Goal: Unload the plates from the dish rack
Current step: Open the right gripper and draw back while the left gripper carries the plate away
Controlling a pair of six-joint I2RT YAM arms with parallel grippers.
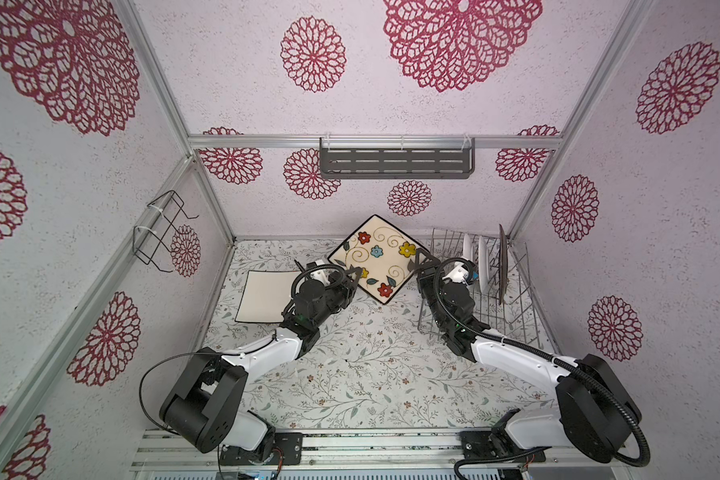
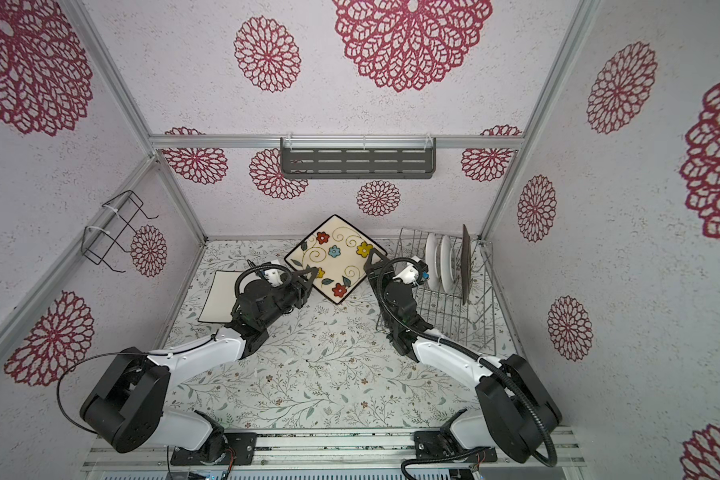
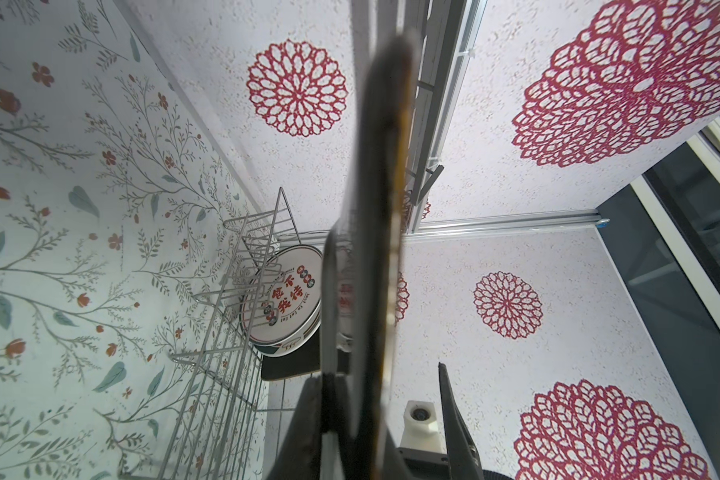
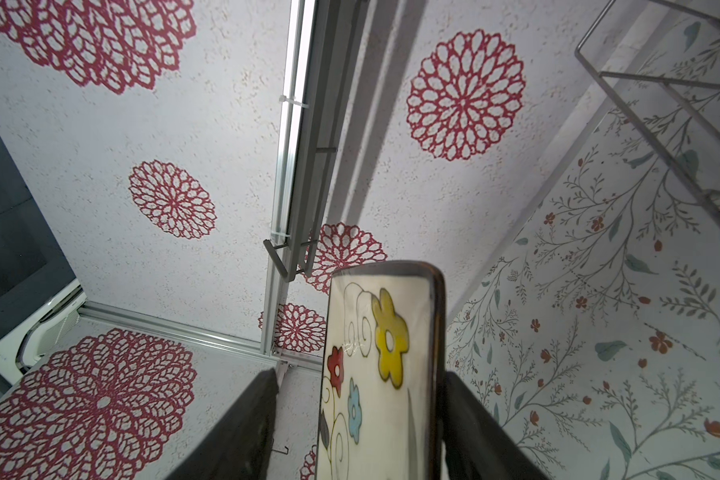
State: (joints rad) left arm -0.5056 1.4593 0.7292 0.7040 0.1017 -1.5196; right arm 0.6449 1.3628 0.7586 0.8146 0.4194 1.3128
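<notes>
A cream square plate with coloured flowers (image 1: 377, 257) (image 2: 335, 257) hangs tilted above the table between both grippers. My left gripper (image 1: 356, 275) (image 2: 312, 273) (image 3: 358, 415) is shut on its left edge, seen edge-on (image 3: 381, 249). My right gripper (image 1: 418, 262) (image 2: 371, 258) (image 4: 358, 415) straddles the right corner (image 4: 385, 374) with its jaws open and a gap on the flowered side. The silver dish rack (image 1: 520, 316) (image 2: 481, 320) (image 3: 225, 332) holds two round white plates (image 1: 482, 266) (image 3: 283, 295) and a black plate (image 1: 503, 266) upright. A white square plate (image 1: 262, 301) lies flat at the left.
A dark grey slotted shelf (image 1: 395, 162) hangs on the back wall above the work area. A small black wire bracket (image 1: 161, 232) sticks out from the left wall. The right arm's wrist lies over the rack's front left corner (image 1: 427, 328).
</notes>
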